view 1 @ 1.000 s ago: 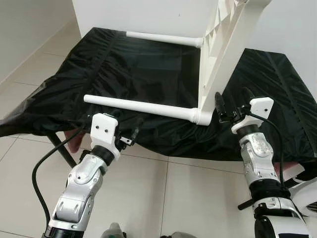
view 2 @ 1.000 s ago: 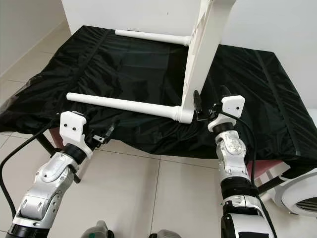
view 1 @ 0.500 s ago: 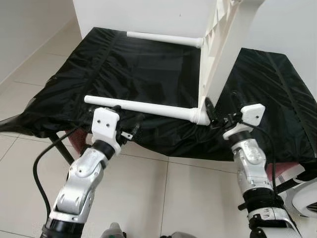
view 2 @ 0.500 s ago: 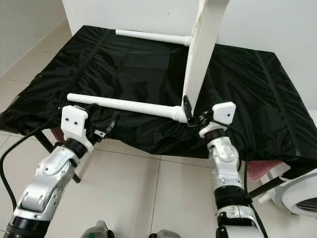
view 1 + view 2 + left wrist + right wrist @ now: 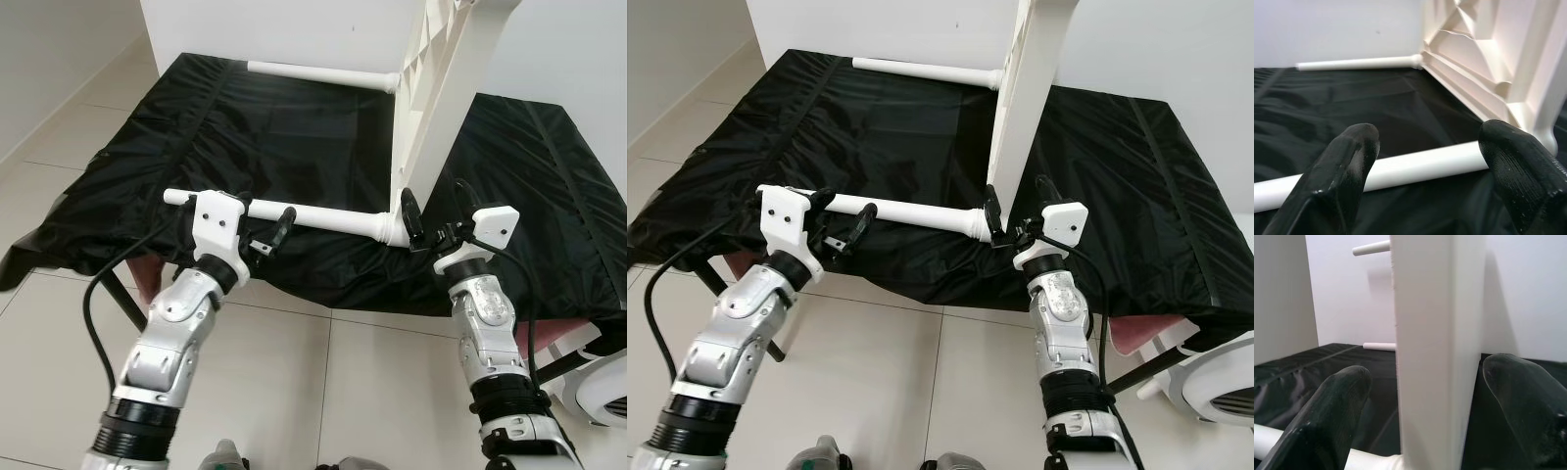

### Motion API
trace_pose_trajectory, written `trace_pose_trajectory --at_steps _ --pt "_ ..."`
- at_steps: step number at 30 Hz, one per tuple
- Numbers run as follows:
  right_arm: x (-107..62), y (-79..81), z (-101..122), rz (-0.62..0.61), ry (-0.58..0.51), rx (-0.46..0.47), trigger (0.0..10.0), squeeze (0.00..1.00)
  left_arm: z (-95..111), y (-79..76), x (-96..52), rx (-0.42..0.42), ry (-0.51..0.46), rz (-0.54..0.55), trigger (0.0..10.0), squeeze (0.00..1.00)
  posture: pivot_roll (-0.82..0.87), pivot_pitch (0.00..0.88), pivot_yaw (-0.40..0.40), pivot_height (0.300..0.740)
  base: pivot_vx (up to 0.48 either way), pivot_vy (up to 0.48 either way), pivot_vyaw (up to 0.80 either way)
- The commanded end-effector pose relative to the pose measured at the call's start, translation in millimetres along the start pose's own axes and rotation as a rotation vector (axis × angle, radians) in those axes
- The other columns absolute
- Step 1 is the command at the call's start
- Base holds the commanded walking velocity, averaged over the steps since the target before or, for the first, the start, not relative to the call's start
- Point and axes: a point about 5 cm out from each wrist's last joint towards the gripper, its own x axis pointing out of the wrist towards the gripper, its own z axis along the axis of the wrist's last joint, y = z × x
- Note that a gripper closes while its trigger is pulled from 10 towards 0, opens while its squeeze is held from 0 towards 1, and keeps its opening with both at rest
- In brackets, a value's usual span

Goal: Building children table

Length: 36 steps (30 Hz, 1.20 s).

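A crinkled black cloth (image 5: 274, 137) draped the low tabletop beyond the tools. Pale glossy floor tiles (image 5: 323, 392) with dark grout lay beneath them, and white walls (image 5: 59, 49) stood behind.

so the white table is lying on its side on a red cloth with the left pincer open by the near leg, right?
Not quite: the cloth is black, not red, as the left eye view shows. The rest holds: the white table lies on its side, and the left pincer is open by the near leg.
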Motion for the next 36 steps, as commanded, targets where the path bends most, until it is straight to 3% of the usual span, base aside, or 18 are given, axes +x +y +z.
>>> trace_pose_trajectory --at_steps 1,3,13,15,18,21,28,32,36 --pt "-1.9 -3.4 0.5 -0.033 0.012 -0.012 10.0 0.0 -1.1 9.8 1.4 -0.002 0.004 0.106 10.0 0.0 -0.02 0.0 -0.069 0.74 0.0 0.0 0.0" --pt "-1.4 -4.2 1.3 -0.057 0.011 -0.017 10.0 0.0 -1.6 18.1 0.1 0.0 0.007 0.178 10.0 0.0 -0.02 0.0 -0.072 0.74 0.0 0.0 0.0" --pt "-2.4 1.6 -1.0 -0.093 0.038 -0.008 10.0 0.0 -3.0 26.1 5.1 0.006 0.052 0.2 10.0 0.0 0.0 0.0 -0.057 0.74 0.0 0.0 0.0" --pt "-3.1 3.3 -2.9 -0.109 0.057 0.004 10.0 0.0 -2.1 23.5 9.4 0.055 0.055 0.16 10.0 0.0 0.0 0.0 -0.067 0.74 0.0 0.0 0.0" --pt "-3.1 4.3 -3.5 -0.115 0.064 0.006 10.0 0.0 -2.1 22.7 11.3 0.063 0.056 0.149 10.0 0.0 0.01 0.0 -0.072 0.74 0.0 0.0 0.0" --pt "-4.5 9.4 -3.1 -0.083 0.064 -0.012 10.0 0.0 -3.2 21.7 12.9 0.142 0.048 0.128 10.0 0.0 0.0 0.0 -0.076 0.74 0.0 0.0 0.0" --pt "-9.5 7.6 -3.0 -0.091 0.063 -0.03 10.0 0.0 3.8 27.8 13.9 0.198 0.002 0.184 10.0 0.0 0.0 0.0 -0.049 0.74 0.0 0.0 0.0" --pt "-11.6 9.5 -4.4 -0.091 0.07 -0.023 10.0 0.0 8.0 29.7 14.7 0.21 -0.01 0.192 10.0 0.0 0.0 0.0 -0.041 0.74 0.0 0.0 0.0" --pt "-11.3 13.4 -4.7 -0.089 0.071 -0.002 10.0 0.0 9.5 29.1 13.6 0.145 -0.024 0.15 10.0 0.0 0.0 0.0 -0.019 0.74 0.0 0.0 0.0"
